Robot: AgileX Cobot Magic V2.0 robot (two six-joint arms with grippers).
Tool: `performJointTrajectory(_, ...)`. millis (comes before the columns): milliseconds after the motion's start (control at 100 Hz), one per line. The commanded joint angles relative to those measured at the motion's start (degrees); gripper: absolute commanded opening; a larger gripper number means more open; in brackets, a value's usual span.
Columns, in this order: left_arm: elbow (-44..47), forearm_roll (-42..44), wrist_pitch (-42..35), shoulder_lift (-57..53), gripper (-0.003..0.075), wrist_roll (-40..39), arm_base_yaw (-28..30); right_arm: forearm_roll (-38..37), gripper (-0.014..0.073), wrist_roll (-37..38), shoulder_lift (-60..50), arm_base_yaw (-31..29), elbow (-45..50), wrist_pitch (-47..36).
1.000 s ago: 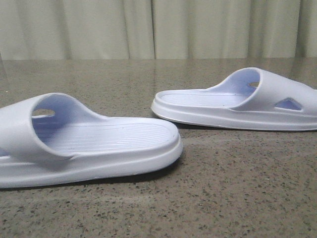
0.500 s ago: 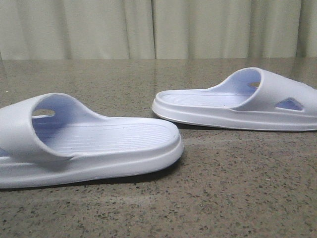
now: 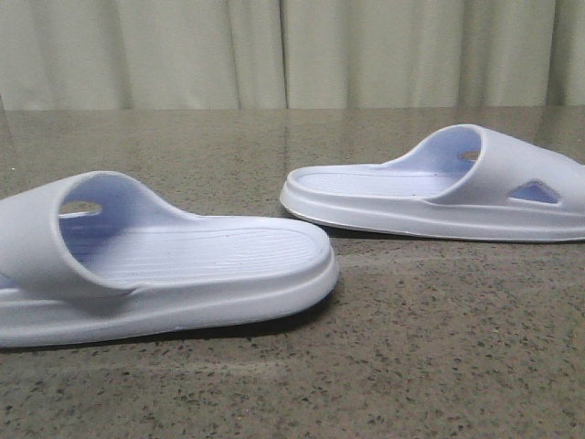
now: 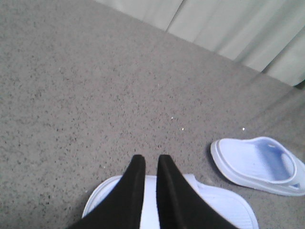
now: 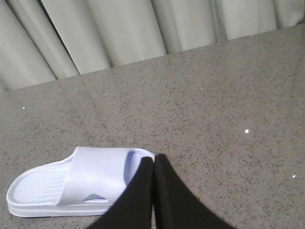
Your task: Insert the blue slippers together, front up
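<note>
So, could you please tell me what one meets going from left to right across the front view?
Near slipper → far slipper, both soles down on the table, a gap between them, with the curtain behind.

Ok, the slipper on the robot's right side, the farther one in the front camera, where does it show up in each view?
Front view: the right slipper lies far right, strap toward the picture's right edge.
Left wrist view: it lies apart from the left claw, which hangs over the other slipper.
Right wrist view: it is the only slipper, strap end nearest the right claw.
Shared landmark: the curtain behind the table.
</note>
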Motion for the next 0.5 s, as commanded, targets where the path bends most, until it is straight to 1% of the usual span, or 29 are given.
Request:
performJointTrajectory(0,-2.1,-2.0,-1.2,1.7,0.0036,-0.3,-0.3,1.0,-0.008,0.3,1.6,-0.4,-2.0,-3.4)
performJointTrajectory(30,-2.1,-2.3,-0.8,1.7,0.005,-0.3,-0.3,1.3,-0.0054,0.3,1.8,-0.4,-2.0,-3.4)
performJointTrajectory(50,-2.1,-2.5,-0.7,1.8,0.0076,-0.3,-0.3,1.6,-0.004,0.3,1.8,-0.4,-2.0,-3.4)
performJointTrajectory(110,-2.1,-3.3,-0.6,1.8,0.0144,-0.3,-0.3,2.0,0.0041,0.3,2.0,-0.4,-2.0,-3.4)
performJointTrajectory(160,-2.1,-4.0,-0.5,1.8,0.0234,-0.3,-0.3,2.1,0.0119,0.3,2.1,-0.4,-2.0,-3.5)
performJointTrajectory(170,-2.1,-4.1,-0.5,1.8,0.0234,-0.3,-0.3,2.2,0.0142,0.3,2.1,-0.4,-2.0,-3.5)
performJointTrajectory(190,-2.1,-4.1,-0.5,1.8,0.0285,-0.3,-0.3,2.4,0.0164,0.3,2.1,-0.4,-2.0,-3.6)
performJointTrajectory(240,-2.1,-4.2,-0.4,1.8,0.0379,-0.3,-0.3,2.4,0.0247,0.3,2.1,-0.4,-2.0,-4.0)
performJointTrajectory(300,-2.1,-4.8,-0.1,1.8,0.049,-0.3,-0.3,2.5,0.0309,0.3,2.1,-0.4,-2.0,-4.4)
performJointTrajectory(350,-2.1,-5.6,0.6,1.8,0.0557,-0.3,-0.3,2.5,0.0344,0.3,2.1,-0.4,-2.0,-4.7)
performJointTrajectory(420,-1.8,-6.7,1.2,1.8,0.0603,-0.3,-0.3,2.5,0.0364,0.3,2.1,-0.4,-2.0,-5.0)
performJointTrajectory(490,-0.9,-7.4,1.4,1.8,0.0604,-1.1,-0.3,2.5,0.0363,0.3,2.1,-0.4,-2.0,-5.0)
